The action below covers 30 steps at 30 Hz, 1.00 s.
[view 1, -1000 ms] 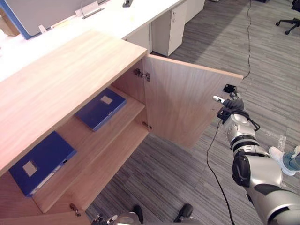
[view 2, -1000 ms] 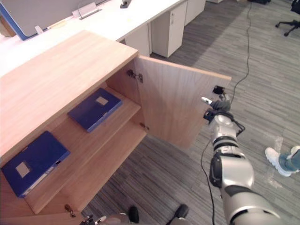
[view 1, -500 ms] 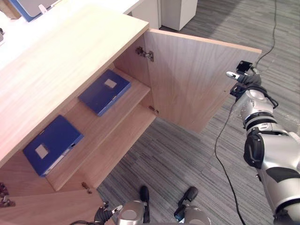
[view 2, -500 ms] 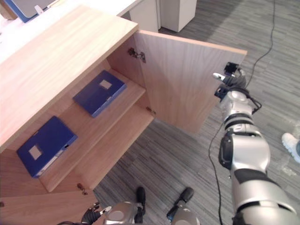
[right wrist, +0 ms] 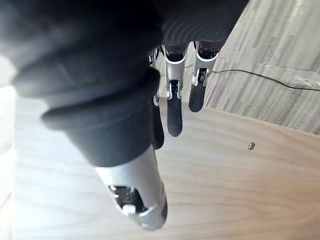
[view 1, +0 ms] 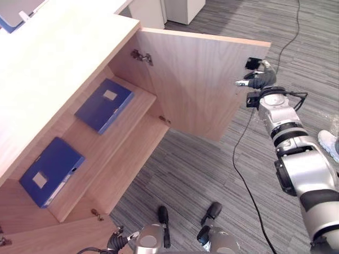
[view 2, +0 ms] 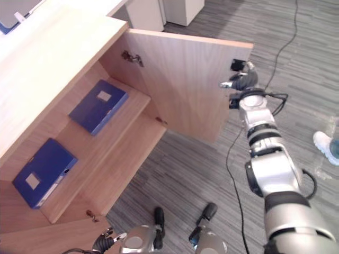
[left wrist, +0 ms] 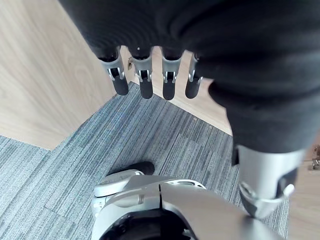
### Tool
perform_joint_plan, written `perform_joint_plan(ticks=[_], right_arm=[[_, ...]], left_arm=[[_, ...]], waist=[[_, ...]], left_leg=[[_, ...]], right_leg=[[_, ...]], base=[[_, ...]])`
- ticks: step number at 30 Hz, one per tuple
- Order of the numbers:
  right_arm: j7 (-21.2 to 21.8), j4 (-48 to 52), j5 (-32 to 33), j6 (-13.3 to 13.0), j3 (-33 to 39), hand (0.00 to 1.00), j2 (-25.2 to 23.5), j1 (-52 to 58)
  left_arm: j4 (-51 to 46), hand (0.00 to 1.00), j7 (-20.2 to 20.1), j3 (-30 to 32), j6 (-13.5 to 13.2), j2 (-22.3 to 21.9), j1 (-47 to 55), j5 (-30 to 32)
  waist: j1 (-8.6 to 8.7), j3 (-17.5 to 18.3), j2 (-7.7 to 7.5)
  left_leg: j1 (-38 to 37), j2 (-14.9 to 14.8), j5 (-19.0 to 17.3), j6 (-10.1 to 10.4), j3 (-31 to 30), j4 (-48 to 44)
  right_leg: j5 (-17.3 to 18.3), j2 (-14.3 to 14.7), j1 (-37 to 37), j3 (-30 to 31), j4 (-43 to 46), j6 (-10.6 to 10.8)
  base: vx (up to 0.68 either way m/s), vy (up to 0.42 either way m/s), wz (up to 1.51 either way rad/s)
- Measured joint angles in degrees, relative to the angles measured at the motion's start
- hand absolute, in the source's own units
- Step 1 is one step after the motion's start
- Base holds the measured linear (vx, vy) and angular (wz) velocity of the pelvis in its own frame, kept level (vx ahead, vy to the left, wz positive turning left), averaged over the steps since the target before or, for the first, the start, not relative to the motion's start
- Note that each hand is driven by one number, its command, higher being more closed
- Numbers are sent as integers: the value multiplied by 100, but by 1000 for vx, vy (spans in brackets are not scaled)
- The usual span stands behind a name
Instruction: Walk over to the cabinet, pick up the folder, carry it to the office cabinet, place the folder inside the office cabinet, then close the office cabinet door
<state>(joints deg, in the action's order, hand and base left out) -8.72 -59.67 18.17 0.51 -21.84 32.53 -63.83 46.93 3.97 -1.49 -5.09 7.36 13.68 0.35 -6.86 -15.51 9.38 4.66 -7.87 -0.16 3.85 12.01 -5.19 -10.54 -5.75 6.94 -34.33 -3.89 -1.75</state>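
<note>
The wooden office cabinet point(view 1: 53, 69) stands open, its right door point(view 1: 201, 84) swung out over the floor. Two blue folders lie flat on the inner shelf, one further back point(view 1: 103, 105) and one nearer point(view 1: 50, 172). My right hand point(view 1: 257, 80) is at the door's free edge near the top corner. It is open, with straight fingers point(right wrist: 173, 110) lying against the door's wood point(right wrist: 240, 190). My left hand point(left wrist: 145, 82) hangs low beside the cabinet over the carpet, open and holding nothing.
A second cabinet door point(view 1: 53, 238) stands open at the lower left. White desk pedestals point(view 1: 180, 8) stand beyond the cabinet. A person's shoe point(view 1: 328, 143) is on the grey carpet at the right.
The whole view has shifted, so the camera has moved. My right hand has stayed at the door's free edge. Both folders lie as before.
</note>
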Motion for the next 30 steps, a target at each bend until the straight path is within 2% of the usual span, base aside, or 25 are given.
perform_joint_plan(ticks=[4, 5, 8, 9, 10, 12, 13, 15, 16, 18, 19, 22, 27, 29, 30], right_arm=[[642, 1484, -6, -40, -1452, 0, 636, 644], [774, 1676, -3, -48, -1630, 0, 739, 744], [1555, 2409, -51, -56, -2842, 0, 1126, 1196], [1916, 2740, -160, -67, -3322, 0, 1170, 1302], [2138, 2924, -198, -79, -3492, 0, 1181, 1366], [2961, 3611, -514, -254, -4082, 0, 1094, 1713], [3221, 3736, -652, -263, -4237, 0, 1046, 1828], [3913, 3873, -1061, -279, -4647, 0, 707, 2492], [4016, 3872, -1138, -276, -4718, 0, 653, 2641], [4390, 3900, -1562, -263, -4731, 0, 638, 3174], [4449, 3916, -1649, -258, -4723, 0, 665, 3272], [4723, 4201, -2018, -233, -4525, 0, 901, 3813], [4985, 4436, -2164, -234, -4221, 0, 1012, 4353], [4991, 4396, -2218, -234, -4194, 0, 943, 4424], [4954, 4265, -2451, -243, -4010, 0, 763, 4512]], left_arm=[[119, 0, -21, 236, -34, -50, 17, 150], [151, 0, -45, 258, -40, -51, 18, 167], [317, 0, -117, 384, -62, -51, 19, 296], [336, 0, -123, 395, -63, -52, 28, 374], [350, 0, -135, 430, -62, -58, 29, 397], [444, 0, -201, 639, -53, -78, 31, 499], [443, 0, -220, 690, -45, -82, 33, 533], [437, 0, -297, 859, -30, -101, 35, 604], [437, 0, -317, 900, -20, -100, 43, 605], [437, 0, -346, 1156, 32, -95, 125, 603], [437, 0, -353, 1221, 47, -90, 154, 602], [436, 0, -445, 1391, 111, -19, 237, 602], [412, 0, -579, 1418, 122, -34, 219, 603], [394, 0, -609, 1422, 133, -33, 224, 602], [365, 0, -617, 1422, 152, -33, 227, 600]], waist=[[116, 105, 14], [128, 141, 16], [155, 441, -18], [154, 532, -20], [152, 552, -28], [112, 719, -87], [88, 755, -118], [24, 826, -238], [21, 822, -277], [50, 844, -474], [73, 868, -525], [116, 1026, -765], [117, 1103, -821], [99, 1103, -822], [62, 1103, -823]], left_leg=[[-128, -193, -48, 96, 44, -2], [-146, -221, -47, 102, 54, -3], [-194, -365, -52, 149, 87, -7], [-210, -421, -51, 150, 90, -2], [-250, -442, -51, 151, 93, 6], [-333, -501, -51, 152, 94, 109], [-353, -505, -51, 152, 93, 120], [-374, -505, -51, 155, 82, 150], [-377, -498, -48, 167, 81, 175], [-381, -453, -57, 225, 106, 232], [-382, -446, -66, 239, 114, 232], [-434, -400, -122, 290, 188, 214], [-494, -307, -148, 269, 285, 197], [-518, -286, -148, 269, 279, 217], [-564, -278, -144, 274, 275, 249]], right_leg=[[83, 243, -26, 182, -40, -113], [95, 277, -39, 191, -53, -129], [192, 438, -73, 206, -75, -236], [222, 491, -80, 206, -76, -254], [240, 518, -98, 211, -76, -264], [325, 594, -126, 201, -78, -253], [340, 599, -133, 201, -78, -264], [358, 595, -162, 170, -77, -263], [358, 587, -156, 166, -75, -263], [338, 539, -119, 172, -69, -240], [332, 530, -118, 175, -69, -234], [283, 489, -134, 241, -78, -191], [223, 397, -185, 311, -81, -161], [211, 372, -203, 307, -82, -141], [209, 369, -238, 305, -83, -136]], base=[[48, -26, -33], [69, -56, -22], [102, -64, -9], [85, -50, -3], [102, -54, -3], [100, -31, 2], [98, -11, 8], [65, 18, 13], [43, 45, 10], [36, 69, -2], [46, 77, -7], [78, 80, -10], [64, 75, -7], [59, 70, 3], [55, 67, 5]])
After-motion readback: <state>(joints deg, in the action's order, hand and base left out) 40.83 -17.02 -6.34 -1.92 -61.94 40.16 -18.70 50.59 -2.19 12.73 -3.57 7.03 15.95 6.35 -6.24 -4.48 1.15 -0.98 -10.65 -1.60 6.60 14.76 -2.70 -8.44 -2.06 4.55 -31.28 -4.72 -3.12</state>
